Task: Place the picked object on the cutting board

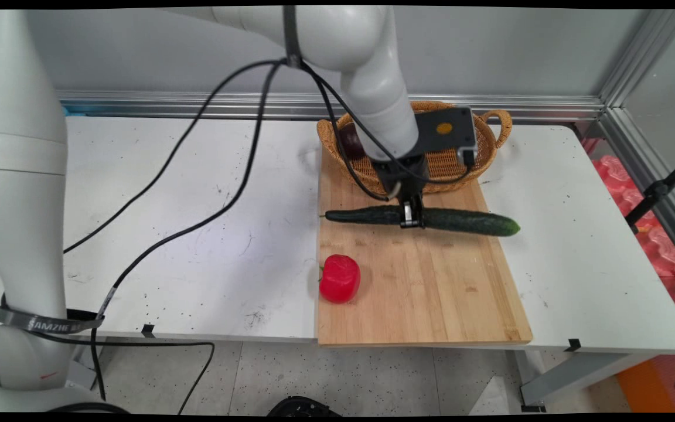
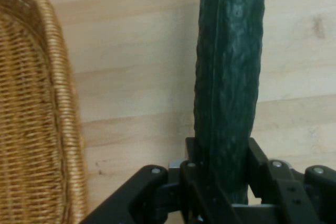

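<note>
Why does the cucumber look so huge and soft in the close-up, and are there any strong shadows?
Hand view: cucumber sits right against the lens between the hand, slightly soft. Main view: even light, only faint shadows beside the red pepper and basket.

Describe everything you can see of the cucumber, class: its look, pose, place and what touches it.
The cucumber is long, dark green and slightly bumpy, with fine ridges along its skin and tapered ends. It is held in the air above the far part of the board, crosswise, its right tip reaching past the board's edge. It is just in front of the basket. The hand grips it near its middle, a finger on each side. It looks whole and uncut.
</note>
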`<state>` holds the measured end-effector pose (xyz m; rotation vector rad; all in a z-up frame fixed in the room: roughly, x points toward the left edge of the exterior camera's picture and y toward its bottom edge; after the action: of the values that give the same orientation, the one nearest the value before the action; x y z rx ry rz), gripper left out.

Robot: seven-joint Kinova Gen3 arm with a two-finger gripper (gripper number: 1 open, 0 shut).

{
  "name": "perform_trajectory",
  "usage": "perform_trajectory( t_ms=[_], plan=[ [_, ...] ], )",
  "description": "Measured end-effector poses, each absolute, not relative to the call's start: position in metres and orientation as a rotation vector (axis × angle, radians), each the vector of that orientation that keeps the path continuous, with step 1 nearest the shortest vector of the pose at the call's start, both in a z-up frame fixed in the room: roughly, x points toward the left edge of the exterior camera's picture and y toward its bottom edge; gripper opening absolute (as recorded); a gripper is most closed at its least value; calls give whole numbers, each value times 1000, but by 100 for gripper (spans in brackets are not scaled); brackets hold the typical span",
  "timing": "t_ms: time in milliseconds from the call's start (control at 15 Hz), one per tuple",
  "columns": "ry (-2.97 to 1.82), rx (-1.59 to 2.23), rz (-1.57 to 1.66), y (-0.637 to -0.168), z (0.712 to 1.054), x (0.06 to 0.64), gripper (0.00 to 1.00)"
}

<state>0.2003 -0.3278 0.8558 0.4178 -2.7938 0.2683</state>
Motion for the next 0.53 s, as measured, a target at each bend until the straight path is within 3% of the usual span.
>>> perform_trajectory(
  t_ms=[533],
  plan=[
    [-2851,372,245,-336,819,190,0]
  ],
)
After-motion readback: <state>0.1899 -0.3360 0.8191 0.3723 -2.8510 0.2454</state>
